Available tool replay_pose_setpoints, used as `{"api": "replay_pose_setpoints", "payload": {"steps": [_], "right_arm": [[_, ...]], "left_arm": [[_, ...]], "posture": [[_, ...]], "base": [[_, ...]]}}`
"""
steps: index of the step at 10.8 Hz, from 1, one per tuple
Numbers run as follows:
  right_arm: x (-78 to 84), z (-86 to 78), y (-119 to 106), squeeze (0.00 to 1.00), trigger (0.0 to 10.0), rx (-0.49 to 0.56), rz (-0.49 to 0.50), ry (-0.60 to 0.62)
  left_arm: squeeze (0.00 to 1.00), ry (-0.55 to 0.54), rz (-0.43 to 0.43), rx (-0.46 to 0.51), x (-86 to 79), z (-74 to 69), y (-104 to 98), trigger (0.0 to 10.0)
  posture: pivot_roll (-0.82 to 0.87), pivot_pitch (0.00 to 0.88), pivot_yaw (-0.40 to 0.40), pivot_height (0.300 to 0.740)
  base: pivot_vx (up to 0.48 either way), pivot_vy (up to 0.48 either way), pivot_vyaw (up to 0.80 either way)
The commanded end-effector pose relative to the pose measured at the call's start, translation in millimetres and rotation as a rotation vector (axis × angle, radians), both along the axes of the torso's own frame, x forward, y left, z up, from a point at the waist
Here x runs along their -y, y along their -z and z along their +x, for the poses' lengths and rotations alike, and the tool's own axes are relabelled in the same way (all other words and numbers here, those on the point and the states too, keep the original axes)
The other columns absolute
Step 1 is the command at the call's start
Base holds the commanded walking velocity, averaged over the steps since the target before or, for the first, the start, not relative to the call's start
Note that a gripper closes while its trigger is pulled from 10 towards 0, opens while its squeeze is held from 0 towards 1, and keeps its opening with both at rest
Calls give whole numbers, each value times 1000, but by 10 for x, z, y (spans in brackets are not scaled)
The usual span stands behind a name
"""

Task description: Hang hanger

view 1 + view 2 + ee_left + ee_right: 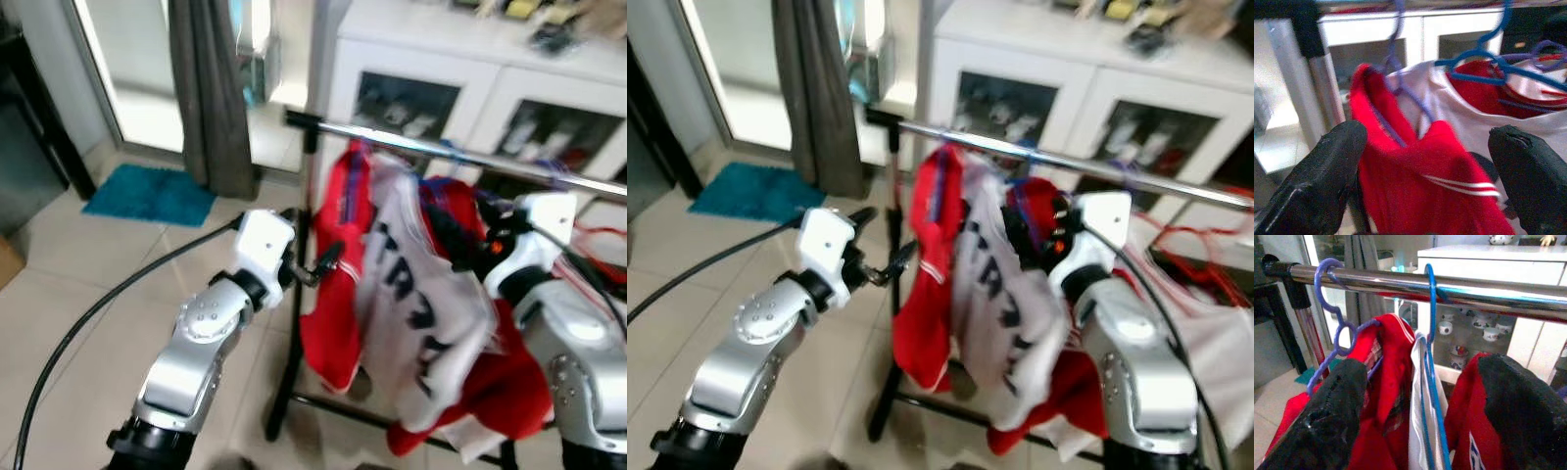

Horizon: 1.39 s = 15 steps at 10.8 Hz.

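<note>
- Behind the clothes rail, a white cabinet with glass doors is standing against the wall, with cups showing behind the glass
- Left of it, a grey curtain is hanging beside a bright doorway, and a teal mat is lying on the tiled floor
- Across the middle, the chrome rail is running on a black stand, carrying the clothes
- A red shirt is hanging nearest the rail's end post, and a white jersey with dark lettering is hanging just beside it
- The purple hanger is hooking over the rail near the post, holding the red shirt; the blue hanger is hooking over the rail next to it, holding the white jersey
- The left gripper is hovering just in front of the red shirt, fingers spread wide with nothing between them
- The right gripper is sitting just below the rail, fingers spread wide on either side of the hanging garments, not clamping either hanger
</note>
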State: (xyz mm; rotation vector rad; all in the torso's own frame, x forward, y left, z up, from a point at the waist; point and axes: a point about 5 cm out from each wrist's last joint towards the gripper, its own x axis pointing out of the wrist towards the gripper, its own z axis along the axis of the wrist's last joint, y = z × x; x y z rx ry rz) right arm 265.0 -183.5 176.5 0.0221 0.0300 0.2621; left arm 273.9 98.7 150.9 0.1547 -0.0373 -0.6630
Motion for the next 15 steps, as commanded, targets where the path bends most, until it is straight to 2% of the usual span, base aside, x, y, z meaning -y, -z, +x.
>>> {"api": "replay_pose_setpoints", "payload": {"steps": [1,3,4,5,6,7,9,10,12,13,14,15], "right_arm": [[-51,13,-23,1000,10000,-3,-9,-8],[-80,106,-17,1000,10000,-22,-12,47],[-78,138,-25,1000,10000,-28,-11,63],[-74,211,-36,824,10000,-38,-35,91],[-63,290,-33,0,10000,-59,-57,118],[-5,437,-1,0,10000,-120,-125,151],[49,572,-16,0,10000,-180,-159,90],[140,663,-41,0,10000,-209,-175,97],[261,773,-135,0,10000,-230,-162,60],[262,801,-171,0,10000,-246,-133,-13],[243,823,-184,0,8275,-272,-176,-148],[263,874,-179,0,4431,-286,-222,-188]], "left_arm": [[498,42,4,10,16,-27,-18,10000],[447,155,21,-5,93,-92,-14,10000],[427,174,25,-10,107,-107,-9,10000],[306,211,28,-20,130,-135,-1,10000],[184,226,32,-26,131,-144,7,10000],[125,232,33,-26,116,-133,-2,10000],[110,242,41,-25,87,-129,-9,10000],[110,243,42,-26,78,-126,-7,10000],[102,238,44,-18,74,-128,-11,10000],[106,239,44,-16,75,-120,-10,10000],[102,248,44,-16,81,-114,-12,10000],[106,258,47,-18,89,-111,-12,10000]], "posture": [[6,51,-73,740],[5,51,-72,740],[3,50,-69,740],[1,46,-65,740],[-1,42,-63,740],[-1,38,-64,740],[0,35,-71,740],[3,32,-79,740],[2,28,-83,740],[1,24,-82,740],[-2,19,-80,740],[-1,13,-82,740]], "base": [[0,0,0],[0,0,0],[0,0,0],[0,0,0],[0,0,0],[0,0,0],[0,0,0],[0,0,0],[0,0,0],[0,0,0],[0,0,0],[0,0,0]]}}
